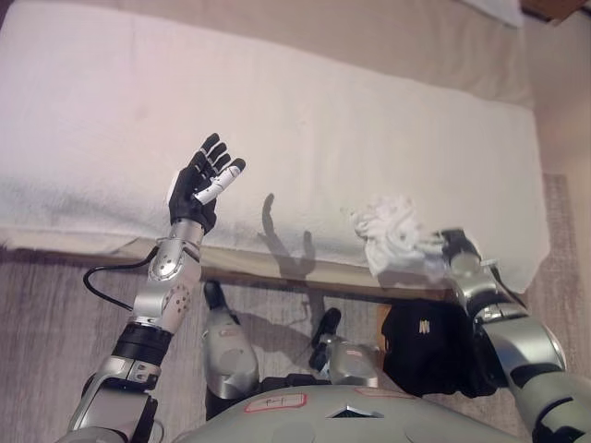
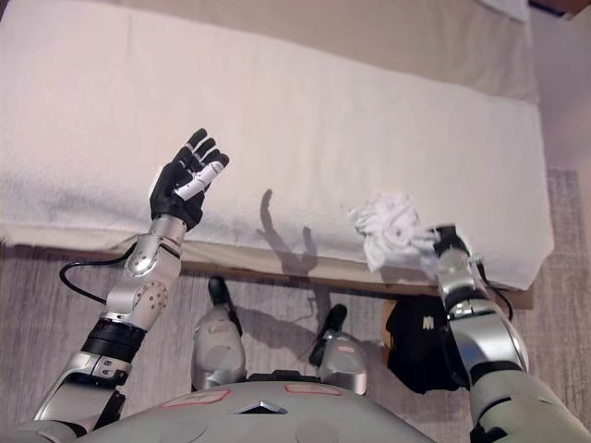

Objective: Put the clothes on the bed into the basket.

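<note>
The right hand (image 2: 450,247) sits right against the white cloth (image 2: 388,227) by the bed (image 2: 369,111)'s near edge, fingers hidden so I cannot tell, while the open left hand (image 2: 185,182) is well apart.

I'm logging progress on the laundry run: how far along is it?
Done: nothing visible confirms any garment is binned; no basket shows clearly. In hand: the right hand is at a crumpled white cloth near the bed's front edge, fingers hidden. The left hand is raised, open and empty. Left: getting that cloth off the bed into the basket.
</note>
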